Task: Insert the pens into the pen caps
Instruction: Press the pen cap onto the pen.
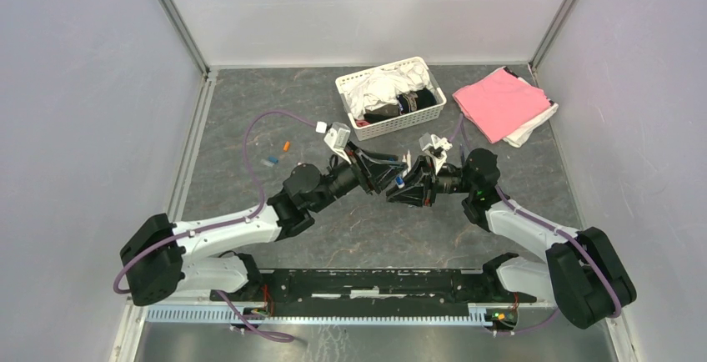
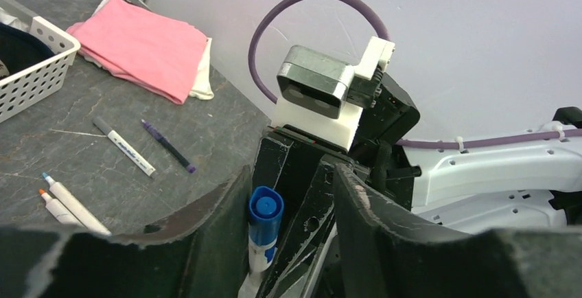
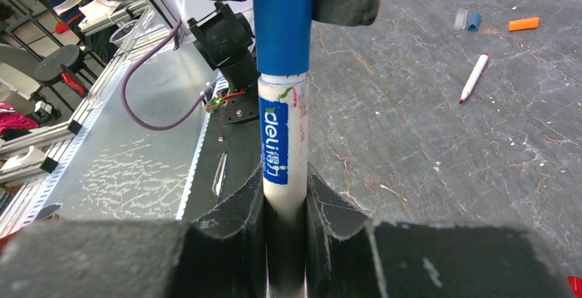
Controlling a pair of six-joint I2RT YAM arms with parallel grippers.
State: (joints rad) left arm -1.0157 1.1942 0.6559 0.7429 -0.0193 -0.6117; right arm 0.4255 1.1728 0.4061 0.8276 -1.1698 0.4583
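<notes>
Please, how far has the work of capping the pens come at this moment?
Already done: the blue cap looks seated on the white pen. In hand: the right tool grips that pen's barrel; the cap stands between the fingers of the left tool, grip unclear. Left: the red-tipped pen, orange-tipped pen and blue-tipped pen lie uncapped; the orange cap and a second blue cap lie loose.

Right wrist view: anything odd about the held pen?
Only cosmetic: the white pen clamped in the jaws of the right gripper has green and red ink smears beside its label. Its blue cap sits straight, in line with the barrel; no damage visible.
</notes>
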